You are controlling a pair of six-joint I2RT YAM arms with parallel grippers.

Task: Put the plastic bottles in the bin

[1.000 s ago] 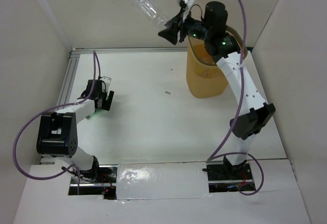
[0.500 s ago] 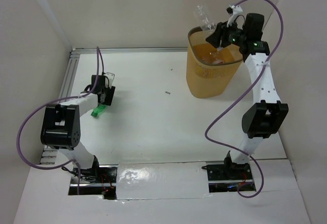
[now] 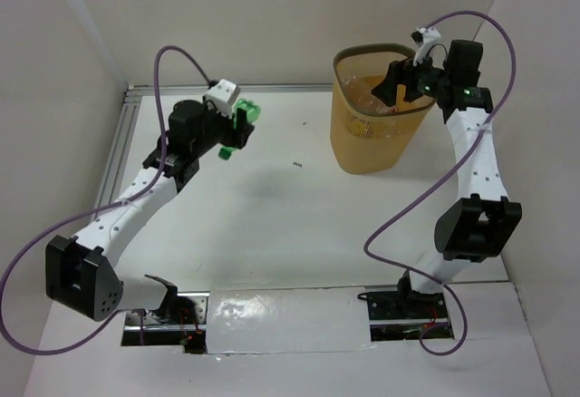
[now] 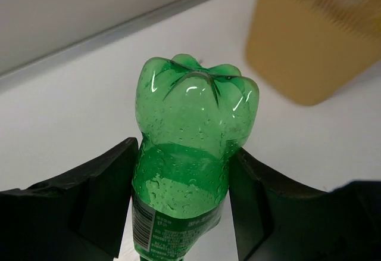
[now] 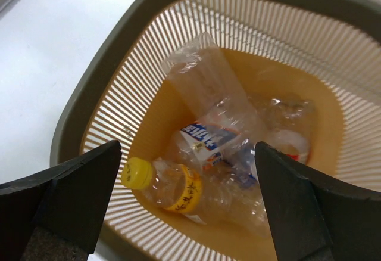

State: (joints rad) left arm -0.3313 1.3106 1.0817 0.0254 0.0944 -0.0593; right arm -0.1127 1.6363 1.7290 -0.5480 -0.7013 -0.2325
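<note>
The green bottle (image 4: 193,124) is clamped between the two black fingers (image 4: 83,192) of the left hand (image 3: 234,131), its lobed base pointing up toward the wrist camera and its label end back toward the palm. Half a second ago that hand sat low at 9 o'clock on the bench (image 3: 272,216) with the bottle at bench level. Now the arm has swung up and out toward 11 o'clock, and the bottle hangs above the white surface, well apart from the bin (image 3: 373,130).

The bin stands at about 1 o'clock on the bench, upright, its grey-brown rim (image 5: 89,88) around yellow-orange mesh walls. Half a second ago the right hand (image 3: 399,89) held a clear bottle above the rim. That bottle has since left the hand, which now hovers over the bin's mouth with its fingers (image 5: 77,183) spread wide and nothing between them.

Inside the bin several bottles lie heaped on the floor. There is a crumpled clear bottle (image 5: 205,85) toward 12 o'clock, a blue-labelled bottle (image 5: 208,143) in the middle, and a yellow-capped bottle (image 5: 169,190) with an orange label toward 7 o'clock. A red-labelled bottle (image 5: 292,145) lies toward 3 o'clock. They touch and overlap.
</note>
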